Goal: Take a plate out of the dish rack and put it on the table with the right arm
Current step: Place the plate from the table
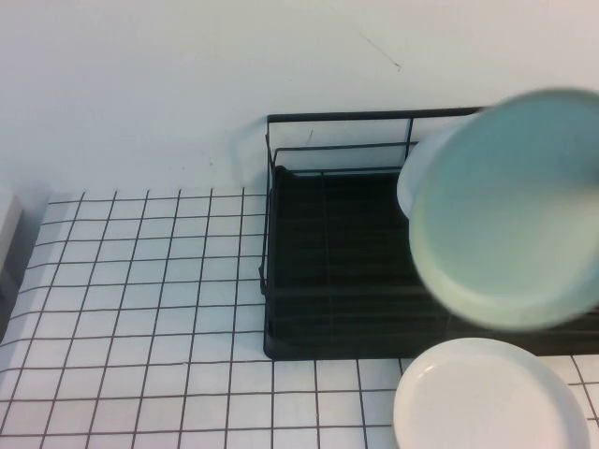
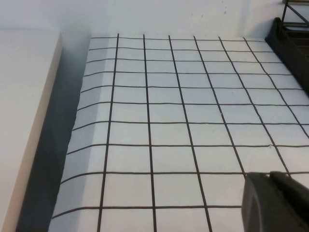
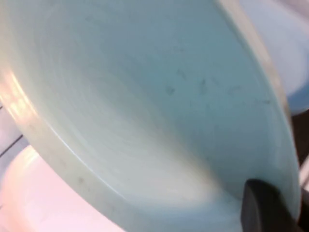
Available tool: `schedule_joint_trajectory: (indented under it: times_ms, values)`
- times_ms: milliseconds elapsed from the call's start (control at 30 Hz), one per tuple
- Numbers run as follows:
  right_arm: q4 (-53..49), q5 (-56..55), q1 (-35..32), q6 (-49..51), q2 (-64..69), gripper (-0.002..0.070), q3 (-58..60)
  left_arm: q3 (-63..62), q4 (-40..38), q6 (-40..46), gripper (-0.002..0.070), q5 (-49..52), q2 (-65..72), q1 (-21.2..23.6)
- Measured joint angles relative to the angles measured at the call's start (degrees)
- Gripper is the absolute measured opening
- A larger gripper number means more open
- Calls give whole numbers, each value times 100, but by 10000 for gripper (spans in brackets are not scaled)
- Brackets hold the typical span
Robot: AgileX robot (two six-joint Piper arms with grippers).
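The pale mint-green plate (image 1: 510,210) hangs tilted in the air over the right part of the black wire dish rack (image 1: 328,281). It fills the right wrist view (image 3: 145,96). My right gripper (image 3: 282,203) is shut on the plate's rim, with one black finger (image 3: 264,210) lying on the plate's face and the other hidden behind it. The right arm itself is hidden in the high view. My left gripper (image 2: 277,200) is shut and empty, low over the tiled table (image 2: 169,121), away from the rack (image 2: 289,34).
A white plate (image 1: 491,398) lies on the table (image 1: 140,309) in front of the rack. A light blue plate (image 1: 416,178) stands in the rack behind the held plate. A pale ledge (image 2: 24,121) borders the table's left side.
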Motion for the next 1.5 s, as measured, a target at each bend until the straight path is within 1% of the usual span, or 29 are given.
schedule_joint_trajectory:
  times_ms: [67,133,233,333,433,500,633,900,1067,1300,1500]
  values:
    - [0,832,0,339,0,29,72,0,0,0,-4,0,0,0]
    - [13,1111,0,568,-10,29,314,0,0,0,-4,0,0,0]
    - [36,1189,0,802,-12,29,993,0,0,0,-4,0,0,0]
    - [36,925,0,905,-12,28,1715,0,0,0,-4,0,0,0]
    - [94,193,0,964,7,28,2383,0,0,0,-4,0,0,0]
    - [203,-161,0,988,66,28,2618,0,0,0,-4,0,0,0]
    - [396,-473,0,988,340,27,2710,0,0,28,-4,0,0,0]
    - [418,-549,0,988,1040,34,2730,0,0,18,-4,0,0,0]
    - [418,-733,0,988,1198,83,2730,0,0,18,-4,0,0,0]
    - [431,-875,0,988,1198,214,2730,0,0,18,-4,0,0,0]
    - [374,-1048,0,1107,1081,238,2730,0,0,18,-4,0,0,0]
